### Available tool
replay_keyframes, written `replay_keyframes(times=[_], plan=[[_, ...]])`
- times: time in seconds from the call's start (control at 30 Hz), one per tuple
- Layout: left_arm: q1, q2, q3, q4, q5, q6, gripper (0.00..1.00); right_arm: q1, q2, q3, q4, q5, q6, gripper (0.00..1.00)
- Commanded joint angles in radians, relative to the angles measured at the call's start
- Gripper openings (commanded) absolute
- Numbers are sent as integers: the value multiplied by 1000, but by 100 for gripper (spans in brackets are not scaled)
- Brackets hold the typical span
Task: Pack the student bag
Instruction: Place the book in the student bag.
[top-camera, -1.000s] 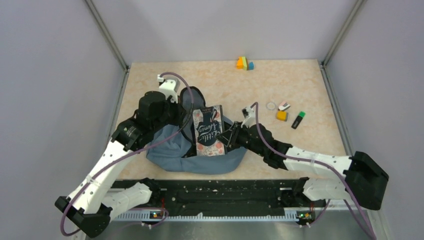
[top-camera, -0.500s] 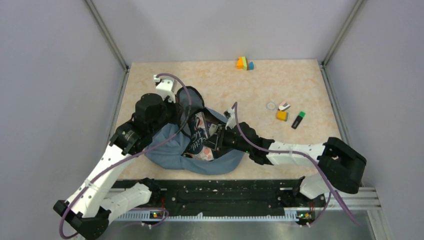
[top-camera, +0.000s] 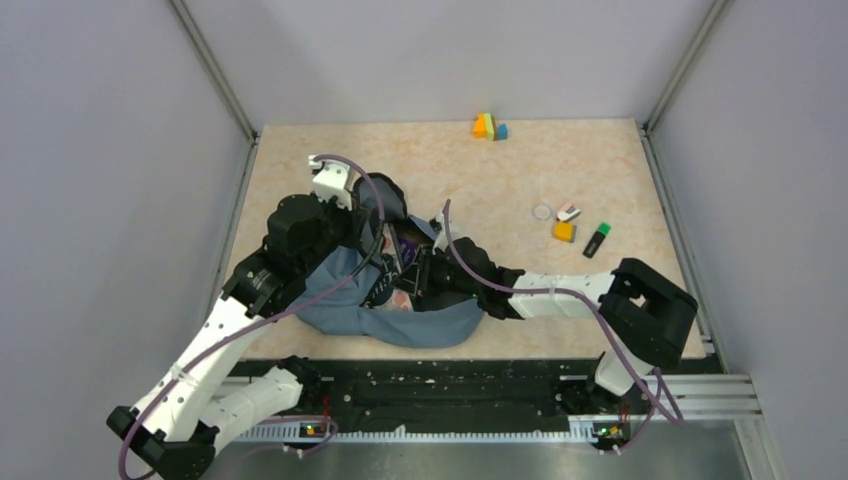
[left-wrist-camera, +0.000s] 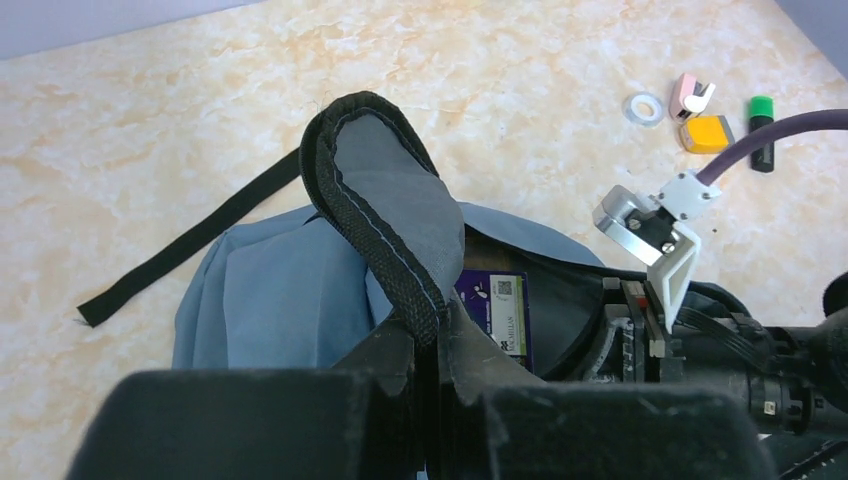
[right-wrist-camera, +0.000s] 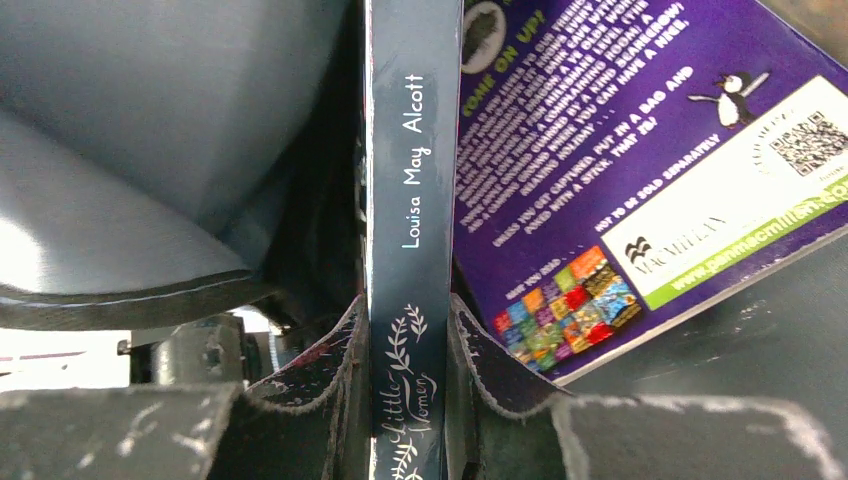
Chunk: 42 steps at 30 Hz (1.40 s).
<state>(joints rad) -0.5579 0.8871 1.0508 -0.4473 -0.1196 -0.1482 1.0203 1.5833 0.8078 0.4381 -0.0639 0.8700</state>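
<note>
Right wrist view: right gripper (right-wrist-camera: 405, 345) jaws narrowly parted, clamped on spine of grey-blue book (right-wrist-camera: 405, 150) reading "Louisa May Alcott". Purple book (right-wrist-camera: 620, 140) touches its right side. Left wrist view: left gripper (left-wrist-camera: 432, 345) jaws closed tight, pinching black-edged flap (left-wrist-camera: 385, 200) of student bag (left-wrist-camera: 280, 290), flap raised. Bag lies on table (top-camera: 600, 160), left of centre, near arm bases, both books in its mouth.
</note>
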Motion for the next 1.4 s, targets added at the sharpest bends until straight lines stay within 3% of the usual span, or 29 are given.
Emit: replay_keyframes(times=[0.0,0.1,0.3,0.5,0.63,0.77,1.0,1.1,1.2,1.27,1.37], plan=[[5,-41,-11,149,-67,61,0,-27,23,34,88,1,27,0],[4,-65,-45,174,-130,63,0,-52,18,33,17,82,9,0],[5,-94,-112,240,-30,70,0,-92,37,24,-18,190,-9,0],[5,-64,-133,251,152,57,0,-84,154,137,45,77,-10,0],[6,-47,-133,253,198,51,0,-59,217,216,68,69,-28,0],[5,-42,-141,252,192,50,0,-52,230,229,92,69,-42,18],[4,-23,-147,252,207,43,0,-59,44,50,95,218,-133,65],[4,1,-149,248,230,40,0,-81,-85,-62,61,302,-157,73],[2,39,-140,242,277,24,0,-104,-253,-150,-34,363,-165,75],[-8,75,-121,226,350,25,12,-103,-365,-194,-102,397,-188,75],[-51,123,-81,188,389,34,56,-103,-540,-251,-215,469,-203,76]])
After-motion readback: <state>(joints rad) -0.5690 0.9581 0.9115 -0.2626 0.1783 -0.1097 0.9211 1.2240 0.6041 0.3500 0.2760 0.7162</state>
